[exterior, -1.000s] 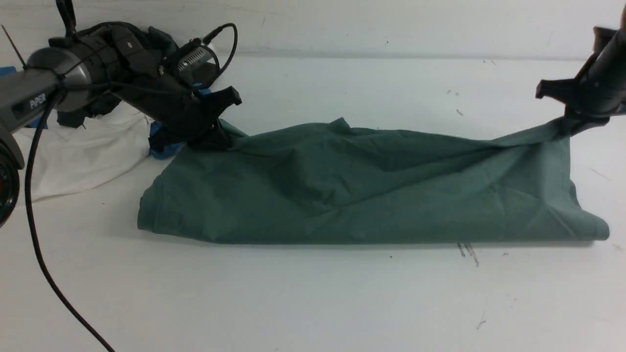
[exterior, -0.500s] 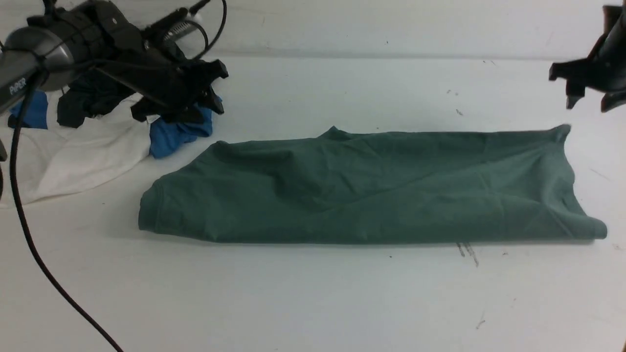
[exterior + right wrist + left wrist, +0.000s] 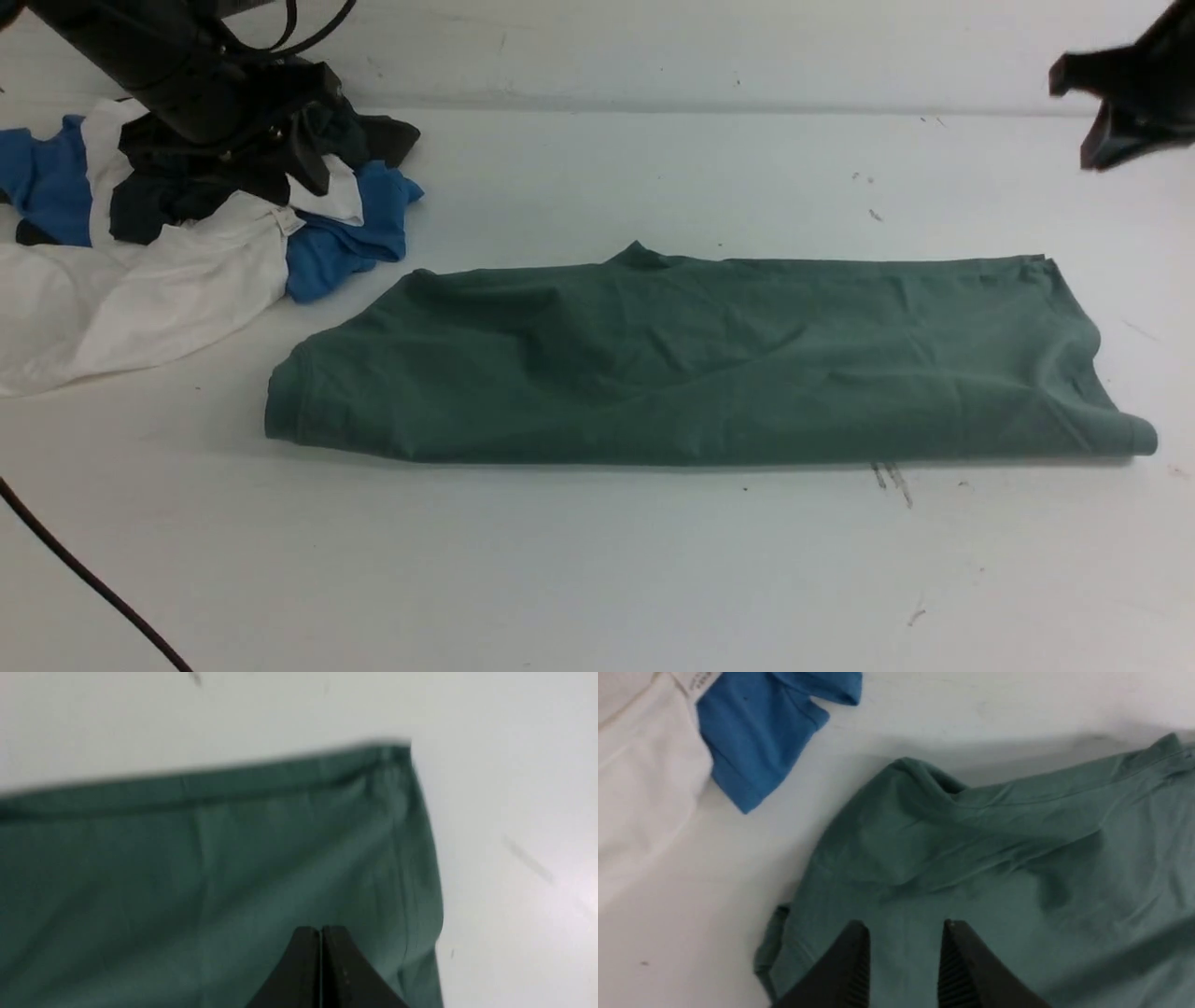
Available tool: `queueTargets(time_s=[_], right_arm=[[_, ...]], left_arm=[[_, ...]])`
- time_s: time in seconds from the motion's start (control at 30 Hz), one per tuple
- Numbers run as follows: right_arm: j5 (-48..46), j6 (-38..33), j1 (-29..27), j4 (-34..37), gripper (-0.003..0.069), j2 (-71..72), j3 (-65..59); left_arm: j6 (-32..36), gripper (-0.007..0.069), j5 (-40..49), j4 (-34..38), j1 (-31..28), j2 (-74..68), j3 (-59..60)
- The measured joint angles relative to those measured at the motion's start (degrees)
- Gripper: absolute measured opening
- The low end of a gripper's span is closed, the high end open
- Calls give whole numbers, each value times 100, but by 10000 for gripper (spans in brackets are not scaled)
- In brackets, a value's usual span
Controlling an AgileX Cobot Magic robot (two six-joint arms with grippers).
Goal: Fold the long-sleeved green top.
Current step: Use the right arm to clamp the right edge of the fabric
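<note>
Front view: green top (image 3: 709, 364) lay folded in a long band on the table (image 3: 597, 560), with a clothes pile (image 3: 187, 233) near one end. Left wrist view: left gripper (image 3: 906, 927) jaws apart, empty, top beneath. Right wrist view: right gripper (image 3: 321, 929) jaws together, empty, the top's corner beneath.

Front camera looks forward across the table (image 3: 597, 579); both wrist cameras, apparently close, share the green top (image 3: 691, 364).

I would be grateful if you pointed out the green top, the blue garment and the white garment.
green top (image 3: 709, 364), front view, middle of its folded body.
blue garment (image 3: 347, 241), front view, the part nearest the green top.
white garment (image 3: 140, 289), front view, its broad spread-out area.
</note>
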State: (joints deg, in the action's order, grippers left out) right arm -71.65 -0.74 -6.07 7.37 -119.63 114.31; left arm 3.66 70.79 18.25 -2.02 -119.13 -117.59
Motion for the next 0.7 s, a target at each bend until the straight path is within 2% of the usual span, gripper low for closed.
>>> queueTargets(time_s=[0.13,0.23,0.27,0.4,0.43,0.47,0.53,0.63,0.7], right_arm=[[7,-25,0,11,-13,257,-1479],[176,-32,0,-67,-14,118,-2091],[199,-32,0,-98,-14,97,-2145],[299,257,-4,-1016,-13,-320,-2299],[299,257,-4,-1016,-13,-320,-2299],[247,486,-4,-1548,-13,-305,-2252],[196,750,-12,-1954,-13,-237,-2137],[188,864,-23,-2029,-13,5,-1867],[188,815,-23,-1716,-13,238,-1656]], left_arm=[[39,60,5,-228,-9,0,0],[34,6,5,-240,-9,-6,0],[34,5,5,-240,-9,-11,0],[34,-4,5,-245,-9,-96,0],[34,-4,5,-245,-9,-101,0],[34,-4,5,-245,-9,-157,0],[34,-4,5,-251,-9,-210,0],[34,-4,5,-270,-9,-215,0],[29,-4,5,-251,-9,-210,0]])
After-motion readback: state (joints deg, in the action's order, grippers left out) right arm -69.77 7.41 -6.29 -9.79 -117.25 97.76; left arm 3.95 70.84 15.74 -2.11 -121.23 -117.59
